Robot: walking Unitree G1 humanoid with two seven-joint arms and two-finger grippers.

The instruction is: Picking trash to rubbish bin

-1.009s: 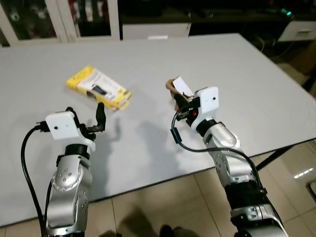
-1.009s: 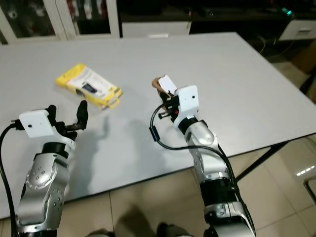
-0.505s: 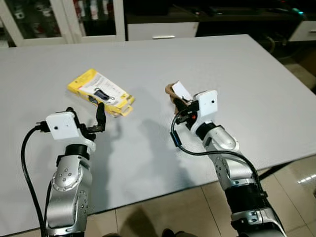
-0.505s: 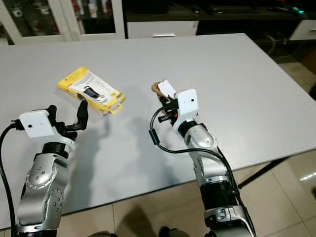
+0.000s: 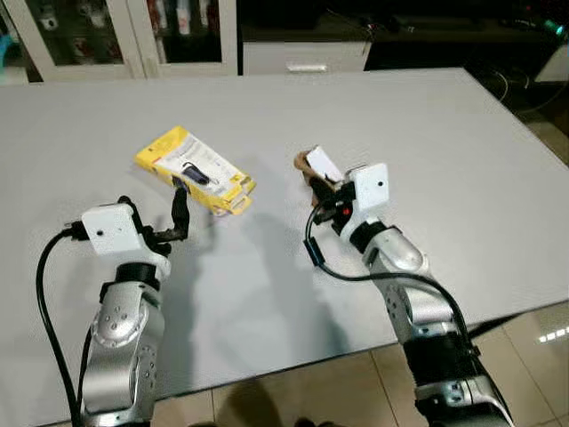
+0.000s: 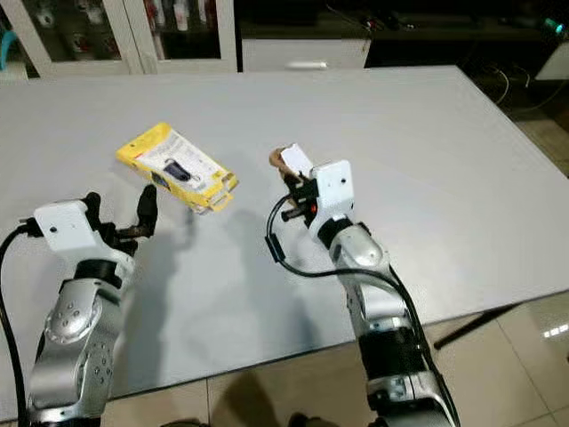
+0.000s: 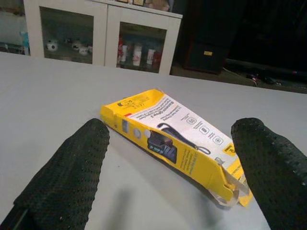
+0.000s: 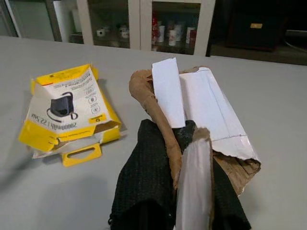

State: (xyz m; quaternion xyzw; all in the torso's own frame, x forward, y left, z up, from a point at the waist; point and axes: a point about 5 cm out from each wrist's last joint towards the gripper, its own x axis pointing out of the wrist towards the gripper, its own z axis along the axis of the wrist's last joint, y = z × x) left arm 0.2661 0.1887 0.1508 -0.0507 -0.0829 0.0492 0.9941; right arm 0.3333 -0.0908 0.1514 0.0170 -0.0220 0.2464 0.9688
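One piece picked up, one to go.
Right jaws (image 5: 322,182) clench torn cardboard (image 8: 201,108); yellow box (image 7: 175,141) lies beyond the spread left jaws (image 5: 180,197).

My left end effector (image 5: 180,206) raised, fingers (image 7: 72,167) spread wide. My right end effector (image 5: 322,185) raised, fingers (image 8: 144,182) clamped on torn cardboard scrap (image 8: 201,110). Both forearms bent upward.

Yellow box (image 5: 196,170): glossy printed card. Torn carton (image 8: 206,120): matt white card, brown rough inside. Table (image 5: 427,116): smooth matt grey. Fingers (image 7: 67,177): black, pebbled rubber.
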